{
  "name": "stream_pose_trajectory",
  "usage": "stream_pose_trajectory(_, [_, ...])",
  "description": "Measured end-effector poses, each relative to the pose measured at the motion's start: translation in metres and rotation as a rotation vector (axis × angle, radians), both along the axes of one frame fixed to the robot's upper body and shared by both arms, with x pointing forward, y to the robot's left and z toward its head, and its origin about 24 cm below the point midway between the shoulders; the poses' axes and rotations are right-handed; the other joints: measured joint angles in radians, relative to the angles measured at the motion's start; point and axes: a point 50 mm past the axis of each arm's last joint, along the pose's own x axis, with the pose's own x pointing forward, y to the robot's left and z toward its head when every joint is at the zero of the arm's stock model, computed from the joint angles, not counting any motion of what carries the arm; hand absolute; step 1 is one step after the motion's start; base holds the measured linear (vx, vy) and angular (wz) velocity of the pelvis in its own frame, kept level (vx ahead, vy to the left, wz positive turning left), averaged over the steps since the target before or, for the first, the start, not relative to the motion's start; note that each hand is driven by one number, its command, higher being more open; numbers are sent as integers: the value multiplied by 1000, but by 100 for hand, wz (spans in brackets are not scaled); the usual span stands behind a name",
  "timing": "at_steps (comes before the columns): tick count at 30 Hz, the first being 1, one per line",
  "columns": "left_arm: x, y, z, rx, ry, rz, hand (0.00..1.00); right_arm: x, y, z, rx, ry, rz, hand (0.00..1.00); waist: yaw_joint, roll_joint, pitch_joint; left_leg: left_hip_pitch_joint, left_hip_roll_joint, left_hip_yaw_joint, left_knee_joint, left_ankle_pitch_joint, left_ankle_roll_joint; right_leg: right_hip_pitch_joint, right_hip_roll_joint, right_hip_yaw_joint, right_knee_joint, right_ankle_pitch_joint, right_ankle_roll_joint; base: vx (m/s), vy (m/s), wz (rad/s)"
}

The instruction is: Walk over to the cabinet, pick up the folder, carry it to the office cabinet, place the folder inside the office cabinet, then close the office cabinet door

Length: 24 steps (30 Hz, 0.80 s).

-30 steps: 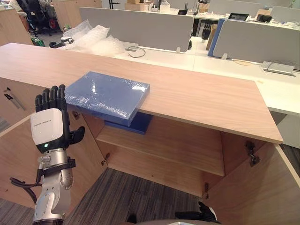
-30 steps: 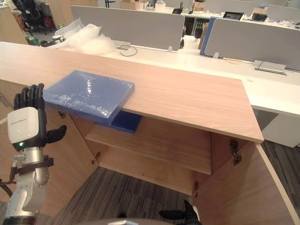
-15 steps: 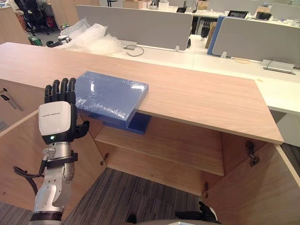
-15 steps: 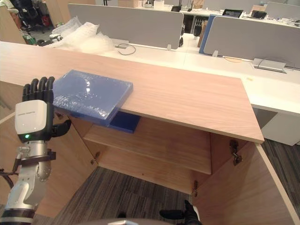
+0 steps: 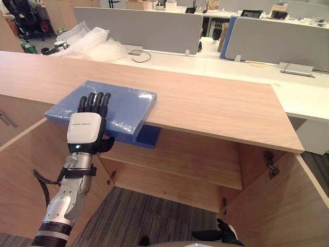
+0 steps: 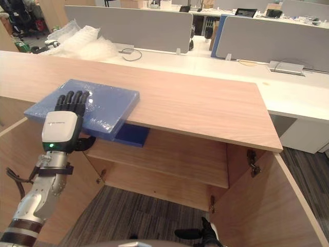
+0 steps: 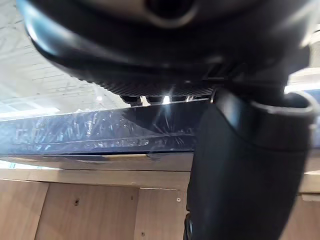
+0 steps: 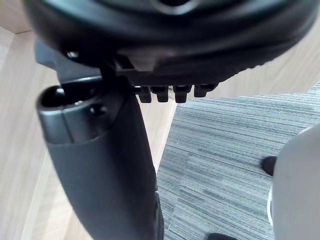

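Observation:
A blue folder point(image 5: 123, 105) in clear wrap lies flat on the wooden cabinet top point(image 5: 216, 108), its near part overhanging the front edge. My left hand point(image 5: 86, 133) is at that overhanging edge, open, with straight fingers lying over the folder's top and the thumb point(image 7: 240, 165) below the folder's edge point(image 7: 90, 132). My right hand point(image 8: 100, 150) hangs low by the floor point(image 5: 221, 236), relaxed and holding nothing.
Both cabinet doors stand open, the left door point(image 5: 25, 170) and the right door point(image 5: 277, 206). Inside, a wooden shelf point(image 5: 190, 159) bears another blue item point(image 5: 149, 136) under the folder. Bubble wrap point(image 5: 92, 43) and grey desk partitions point(image 5: 139, 25) lie behind.
My left hand has moved right from beside the left door to the folder, and its fingers now lie over the folder's near edge. The folder has stayed put.

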Motion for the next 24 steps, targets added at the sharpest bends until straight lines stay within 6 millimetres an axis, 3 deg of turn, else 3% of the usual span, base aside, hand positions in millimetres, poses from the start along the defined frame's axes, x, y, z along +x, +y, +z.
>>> stream_pose_trajectory(6, [10,1,5,14,-12,-2,0,0,-2,0,-1,4,3,100,-4,1,0,0,0,4,0,2,3,-2,0,4,1,0,-1,0,0,0])
stream_pose_trajectory(12, [21,-2,25,41,-100,-25,0,-1,-8,0,-15,11,4,100,-6,11,-7,8,-1,8,0,2,5,3,-2,8,1,1,-1,-5,2,-1])
stream_pose_trajectory(21, [21,-4,29,47,-118,-36,0,-1,-13,0,-27,16,4,100,-12,9,-7,15,-2,15,0,-4,8,7,-4,15,-1,1,-1,-13,2,-3])
stream_pose_trajectory(24, [12,-12,28,-6,-131,-51,0,0,-12,0,-27,12,7,100,-11,4,-3,15,-5,16,0,-3,11,7,-6,16,-2,1,-1,0,0,0])
